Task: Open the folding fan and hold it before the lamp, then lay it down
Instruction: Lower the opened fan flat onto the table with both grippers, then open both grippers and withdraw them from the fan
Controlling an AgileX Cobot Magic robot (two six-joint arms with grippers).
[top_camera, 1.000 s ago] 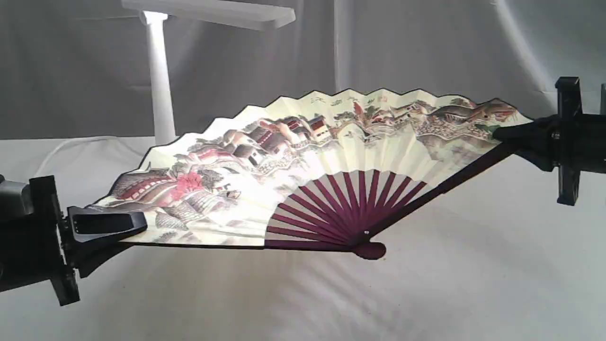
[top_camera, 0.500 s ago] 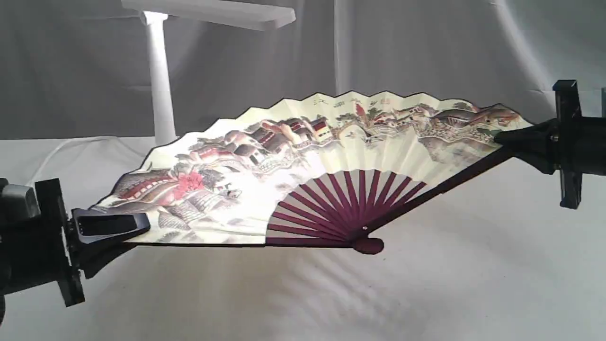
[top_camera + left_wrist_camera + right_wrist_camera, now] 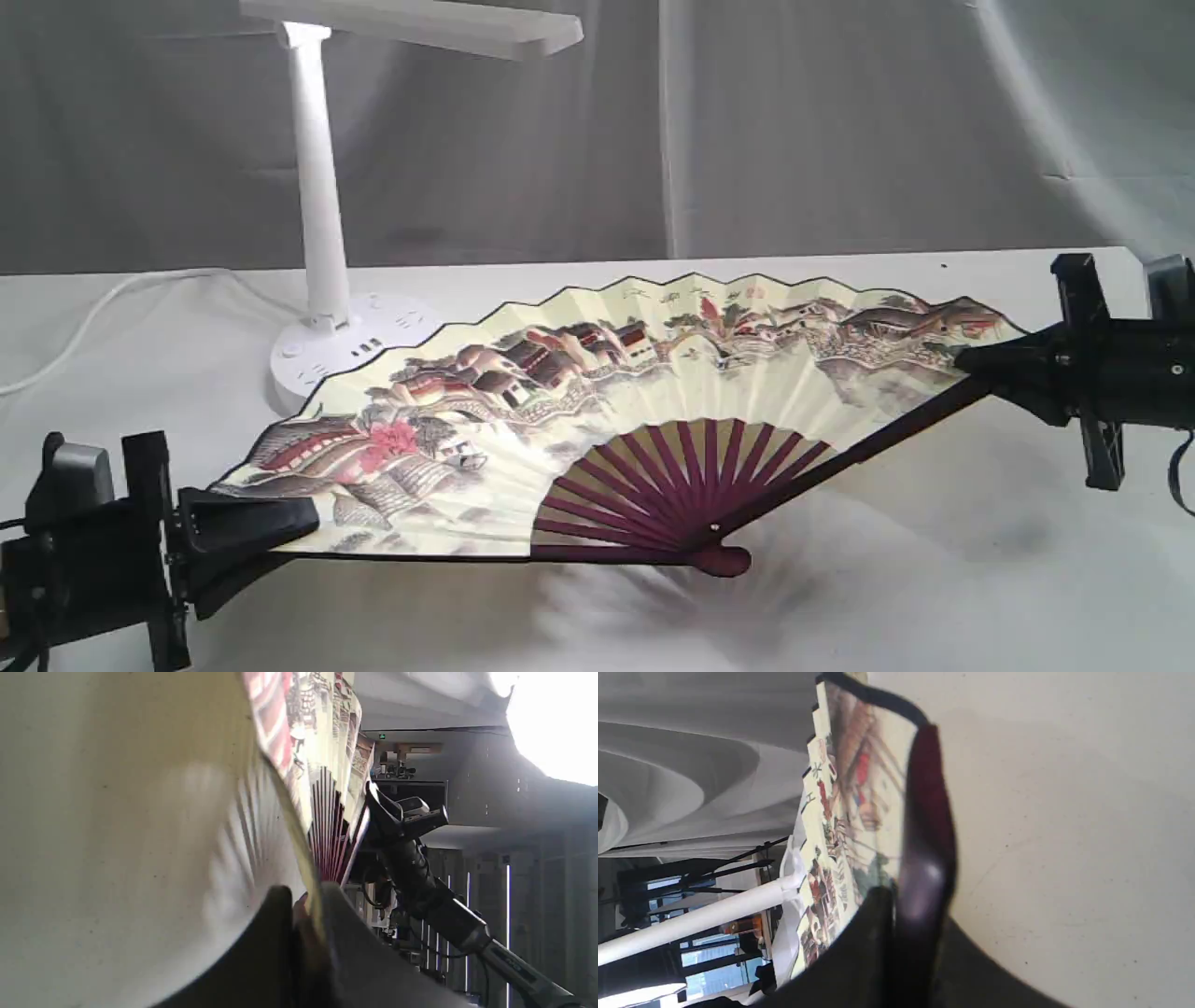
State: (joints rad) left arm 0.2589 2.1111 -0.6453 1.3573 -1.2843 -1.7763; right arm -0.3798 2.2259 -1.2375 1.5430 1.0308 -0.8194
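Exterior view, nearest first: left gripper [image 3: 294, 546] at the near edge, fingers [image 3: 247, 525] pinched on the outer end of one guard of the folding fan [image 3: 653, 401]. Fan fully spread, tilted nearly flat, low over the white cloth surface [image 3: 934, 579]. Rivet head hangs lowest; whether it touches the cloth I cannot tell. Farther back, right gripper [image 3: 976, 373], fingers clamped on the other guard's tip, that end held at about the same height.

Handling, my judgement: a light thing, little load for either arm. Guards are stiff dark maroon wood, glossy in the right wrist view, possibly slick under hard pads; they look like the only sound places to hold. Leaf is thin pleated cream paper, black-edged, painted with village roofs. It would likely crease or tear readily and should not be pinched or dragged. Slim ribs radiate from one pivot; pulling the guards wider would strain the paper. Best lowered with both ends together.

Behind the fan, toward the left arm's side: lamp [image 3: 317, 187], smooth white plastic, slim stem, flat bar head, round socketed base, white cable [image 3: 93, 317]. Farthest: grey draped backdrop [image 3: 840, 121].
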